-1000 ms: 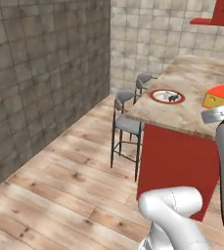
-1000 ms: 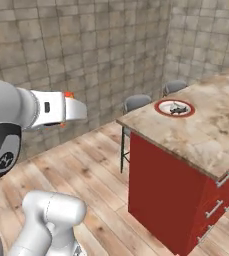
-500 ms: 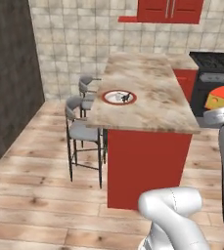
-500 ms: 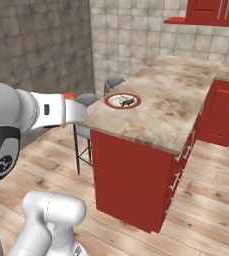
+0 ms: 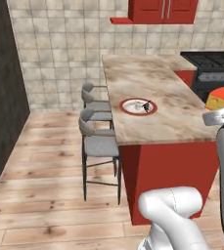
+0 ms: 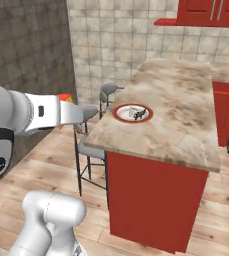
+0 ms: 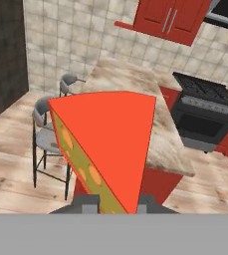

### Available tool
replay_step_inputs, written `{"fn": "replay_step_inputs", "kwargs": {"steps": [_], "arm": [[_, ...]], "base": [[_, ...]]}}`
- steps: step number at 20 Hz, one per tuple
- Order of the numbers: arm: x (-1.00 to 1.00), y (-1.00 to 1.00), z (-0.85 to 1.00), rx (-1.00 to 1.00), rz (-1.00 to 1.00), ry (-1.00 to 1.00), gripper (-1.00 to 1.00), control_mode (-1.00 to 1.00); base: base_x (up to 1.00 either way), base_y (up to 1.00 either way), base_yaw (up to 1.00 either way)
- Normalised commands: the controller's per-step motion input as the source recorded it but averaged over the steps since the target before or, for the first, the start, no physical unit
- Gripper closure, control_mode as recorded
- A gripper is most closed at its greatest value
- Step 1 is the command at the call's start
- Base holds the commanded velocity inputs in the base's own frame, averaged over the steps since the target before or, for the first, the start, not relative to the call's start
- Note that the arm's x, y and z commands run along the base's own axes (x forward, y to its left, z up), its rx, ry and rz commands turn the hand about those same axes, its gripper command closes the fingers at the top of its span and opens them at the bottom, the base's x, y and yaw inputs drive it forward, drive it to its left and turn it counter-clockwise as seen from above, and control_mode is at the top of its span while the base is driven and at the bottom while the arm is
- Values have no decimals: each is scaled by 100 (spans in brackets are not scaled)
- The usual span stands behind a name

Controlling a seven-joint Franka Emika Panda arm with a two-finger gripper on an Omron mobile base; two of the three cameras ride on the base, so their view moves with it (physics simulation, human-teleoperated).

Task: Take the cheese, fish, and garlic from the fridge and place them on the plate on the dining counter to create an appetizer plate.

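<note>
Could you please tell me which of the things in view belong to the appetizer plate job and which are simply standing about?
Part of the job:
- cheese, clamped in the pincer
- plate, with a dark item already on it
- dining counter

Just standing about:
- two stools
- stove
- red wall cabinets

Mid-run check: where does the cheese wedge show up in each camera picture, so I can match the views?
Left base view: the cheese is at the right edge, above the white arm.
Right base view: an orange sliver of it peeks over the forearm at left.
Hand view: it fills the centre, clamped in the hand.
Shared landmark: the dining counter.
</note>
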Motion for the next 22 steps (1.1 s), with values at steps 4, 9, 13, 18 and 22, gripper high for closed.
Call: {"fn": "replay_step_inputs", "kwargs": {"steps": [4, 9, 13, 18, 22], "arm": [[0, 0, 0, 0, 0, 0, 100, 100], [0, 0, 0, 0, 0, 0, 100, 100], [19, 0, 0, 0, 0, 6, 100, -100], [67, 0, -10, 0, 0, 27, 100, -100], [60, 0, -65, 0, 0, 38, 100, -100]], "base": [[99, 56, -22], [99, 30, -15], [68, 0, -4], [0, 0, 0], [0, 0, 0]]}}
